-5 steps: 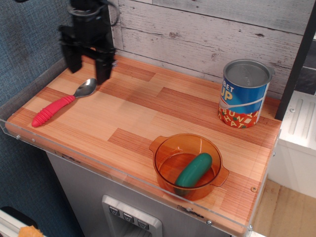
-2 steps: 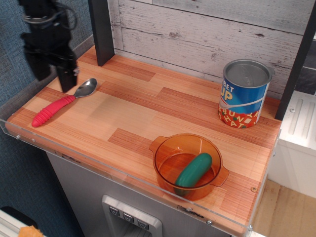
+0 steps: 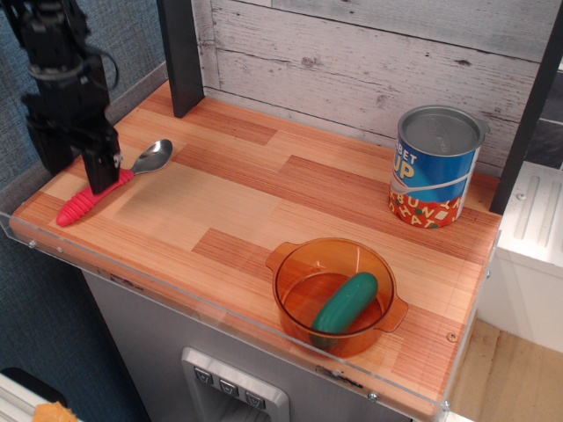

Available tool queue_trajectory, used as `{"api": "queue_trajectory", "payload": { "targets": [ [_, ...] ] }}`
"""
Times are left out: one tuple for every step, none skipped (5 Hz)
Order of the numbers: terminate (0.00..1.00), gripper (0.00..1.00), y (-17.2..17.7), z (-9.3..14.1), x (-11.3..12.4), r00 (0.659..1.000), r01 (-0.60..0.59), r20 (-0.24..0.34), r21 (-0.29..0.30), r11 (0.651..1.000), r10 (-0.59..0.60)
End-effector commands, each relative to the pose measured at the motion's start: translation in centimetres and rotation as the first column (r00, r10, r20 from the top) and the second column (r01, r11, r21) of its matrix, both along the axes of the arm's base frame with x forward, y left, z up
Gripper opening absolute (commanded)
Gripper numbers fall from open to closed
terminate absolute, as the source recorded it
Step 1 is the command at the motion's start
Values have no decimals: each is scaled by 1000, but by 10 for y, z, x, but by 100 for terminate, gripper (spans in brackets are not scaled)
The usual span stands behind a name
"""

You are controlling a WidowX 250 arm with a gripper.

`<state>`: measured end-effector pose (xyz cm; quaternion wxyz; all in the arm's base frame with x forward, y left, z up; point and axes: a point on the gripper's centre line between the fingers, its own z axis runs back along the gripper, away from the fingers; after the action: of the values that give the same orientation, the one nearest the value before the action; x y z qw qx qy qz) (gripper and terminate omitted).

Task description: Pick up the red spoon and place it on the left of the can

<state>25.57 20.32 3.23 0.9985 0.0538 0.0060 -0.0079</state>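
You face a wood counter (image 3: pixel 264 202) against a whitewashed plank wall (image 3: pixel 369 61); blue wall (image 3: pixel 132 35) left, possibly a white cabinet (image 3: pixel 532 229) right.

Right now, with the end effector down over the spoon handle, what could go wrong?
The red spoon lies near the table's front-left edge; a glancing close by the end effector could push it off. The handle is ribbed and rounded, so it may roll. Carried across, it could bump the can.

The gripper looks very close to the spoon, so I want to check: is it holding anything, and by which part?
Nothing is held yet. The gripper is open over the red spoon handle.
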Motion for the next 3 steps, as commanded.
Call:
{"api": "queue_trajectory", "payload": {
  "targets": [
    [0,100,4,-13,13,999,43,16,15,999,-44],
    [0,100,4,-17,14,999,47,1,19,999,-47],
    [0,0,5,-19,13,999,41,0,26,999,-41]
  ]
}}
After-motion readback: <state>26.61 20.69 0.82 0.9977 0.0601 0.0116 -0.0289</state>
